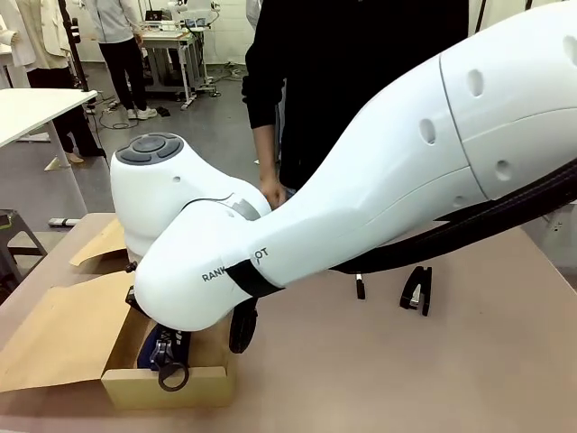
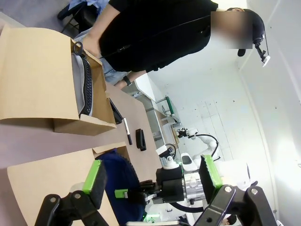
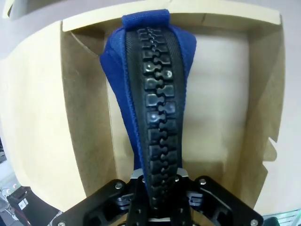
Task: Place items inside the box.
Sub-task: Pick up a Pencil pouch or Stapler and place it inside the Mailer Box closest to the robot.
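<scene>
Blue pouch (image 3: pixel 155 94) with a black zip, against the plain tan cardboard of the box (image 3: pixel 42 117). The right claw (image 3: pixel 157 182) is black; the left claw (image 2: pixel 153 181) is black with bright green pads (image 2: pixel 94 176). The arm (image 1: pixel 361 198) is white, the table (image 1: pixel 406 370) dull brown, the staplers (image 1: pixel 416 290) black, and the pen (image 2: pixel 127 131) white with a black cap. A person (image 1: pixel 361 54) wears black.

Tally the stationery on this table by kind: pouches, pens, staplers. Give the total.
Pouches: 2, the blue pouch and the grey pouch
Pens: 1, the pen
Staplers: 2, the staplers
Total: 5
</scene>
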Controlling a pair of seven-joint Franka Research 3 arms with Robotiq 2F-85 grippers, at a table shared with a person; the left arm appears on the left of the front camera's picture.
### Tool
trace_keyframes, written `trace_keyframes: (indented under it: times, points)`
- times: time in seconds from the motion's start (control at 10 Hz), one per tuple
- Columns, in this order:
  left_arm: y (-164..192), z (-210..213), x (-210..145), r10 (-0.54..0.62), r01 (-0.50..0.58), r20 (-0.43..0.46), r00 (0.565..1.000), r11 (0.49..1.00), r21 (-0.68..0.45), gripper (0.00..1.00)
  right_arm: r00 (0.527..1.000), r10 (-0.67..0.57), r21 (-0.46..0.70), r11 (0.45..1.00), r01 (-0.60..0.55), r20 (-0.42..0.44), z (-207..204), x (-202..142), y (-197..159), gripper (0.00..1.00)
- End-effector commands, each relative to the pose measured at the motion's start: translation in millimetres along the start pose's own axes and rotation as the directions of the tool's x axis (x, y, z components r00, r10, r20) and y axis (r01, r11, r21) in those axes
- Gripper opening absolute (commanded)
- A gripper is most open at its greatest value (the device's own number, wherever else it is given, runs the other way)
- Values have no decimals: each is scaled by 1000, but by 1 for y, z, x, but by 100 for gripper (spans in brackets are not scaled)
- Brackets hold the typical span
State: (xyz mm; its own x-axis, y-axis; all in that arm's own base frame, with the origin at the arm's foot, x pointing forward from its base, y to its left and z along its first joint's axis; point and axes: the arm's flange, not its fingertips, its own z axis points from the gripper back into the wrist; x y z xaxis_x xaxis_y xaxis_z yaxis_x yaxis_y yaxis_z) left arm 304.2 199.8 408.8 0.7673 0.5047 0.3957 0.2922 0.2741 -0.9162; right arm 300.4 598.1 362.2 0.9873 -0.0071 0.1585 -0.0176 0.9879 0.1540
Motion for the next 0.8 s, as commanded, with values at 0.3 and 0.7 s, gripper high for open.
trace_keyframes:
  times: [0.3, 0.7]
  points:
    - [-1, -1, -1, -20, 21, 15, 1000, 1000, -21, 100, 997, -81, -21, 996, 81, -3, -10, 0, 11, 5]
    - [-1, -1, -1, -20, 21, 15, 1000, 1000, -21, 100, 996, -76, -12, 997, 76, -44, -9, 0, 8, 100]
